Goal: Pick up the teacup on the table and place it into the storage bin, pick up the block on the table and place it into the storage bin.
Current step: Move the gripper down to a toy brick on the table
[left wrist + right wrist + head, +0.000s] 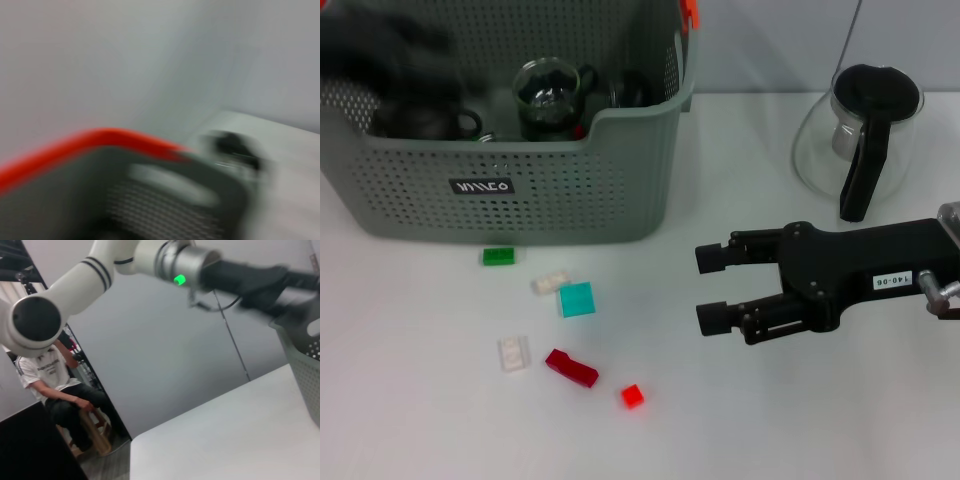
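A: On the table (pixel 800 430), where do the grippers stand?

B: Right gripper (pixel 705 290) hovers right of the blocks, fingers spread apart, holding nothing. Left gripper (pixel 380 50) is a blur over the storage bin (pixel 520 200); its grip cannot be told.

A: The task items?

B: A glass teacup (pixel 548 95) sits inside the bin. The teal block (pixel 576 299) lies on the table in front of it.

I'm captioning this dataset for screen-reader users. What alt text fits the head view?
A grey-green storage bin holding dark and glass cups sits at the back of a white table, with small coloured blocks scattered in front of it. The right end effector hovers open beside them, near a glass pot.
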Robot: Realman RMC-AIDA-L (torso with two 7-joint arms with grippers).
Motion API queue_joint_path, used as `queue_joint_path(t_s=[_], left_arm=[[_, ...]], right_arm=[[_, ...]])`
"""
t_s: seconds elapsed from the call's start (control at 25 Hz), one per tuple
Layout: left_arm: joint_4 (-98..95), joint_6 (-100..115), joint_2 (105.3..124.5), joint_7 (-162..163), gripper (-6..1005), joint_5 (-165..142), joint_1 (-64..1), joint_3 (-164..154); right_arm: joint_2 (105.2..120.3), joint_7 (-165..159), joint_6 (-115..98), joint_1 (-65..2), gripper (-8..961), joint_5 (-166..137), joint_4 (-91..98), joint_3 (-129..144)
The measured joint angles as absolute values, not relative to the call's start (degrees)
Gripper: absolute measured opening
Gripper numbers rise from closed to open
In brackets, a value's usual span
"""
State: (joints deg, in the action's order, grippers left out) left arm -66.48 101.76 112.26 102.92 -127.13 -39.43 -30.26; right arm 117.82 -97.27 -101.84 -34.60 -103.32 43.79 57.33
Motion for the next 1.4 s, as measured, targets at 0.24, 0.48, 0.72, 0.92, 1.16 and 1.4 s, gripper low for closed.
queue_joint_path(t_s=[0.24,0.48,0.72,0.92,1.16,1.4], left_arm=[[-72.99,107.5,117.74,97.85,890,-127.65,-34.81,-41.24],[-80.22,105.31,120.94,97.5,925,-133.0,-29.96,-53.1],[-83.55,102.14,124.4,101.34,923,-145.85,-28.35,-60.48],[-83.41,96.25,124.27,110.32,922,-152.17,-27.54,-71.63],[-79.71,91.52,124.38,116.63,922,-158.26,-28.67,-79.27],[-76.11,87.63,124.48,119.52,921,-160.32,-29.52,-81.62]], right_arm=[[117.49,-97.51,-99.71,-34.7,896,-103.49,43.67,57.26],[117.17,-98.03,-99.11,-34.8,896,-103.54,43.67,57.15],[117.15,-98.63,-98.17,-35.15,896,-103.72,43.2,57.19],[117.31,-99.15,-97.66,-35.47,896,-104.19,43.17,57.2],[117.41,-99.35,-97.34,-35.6,897,-104.24,43.08,57.29],[117.7,-99.31,-97.34,-35.71,897,-105.81,43.06,57.8]])
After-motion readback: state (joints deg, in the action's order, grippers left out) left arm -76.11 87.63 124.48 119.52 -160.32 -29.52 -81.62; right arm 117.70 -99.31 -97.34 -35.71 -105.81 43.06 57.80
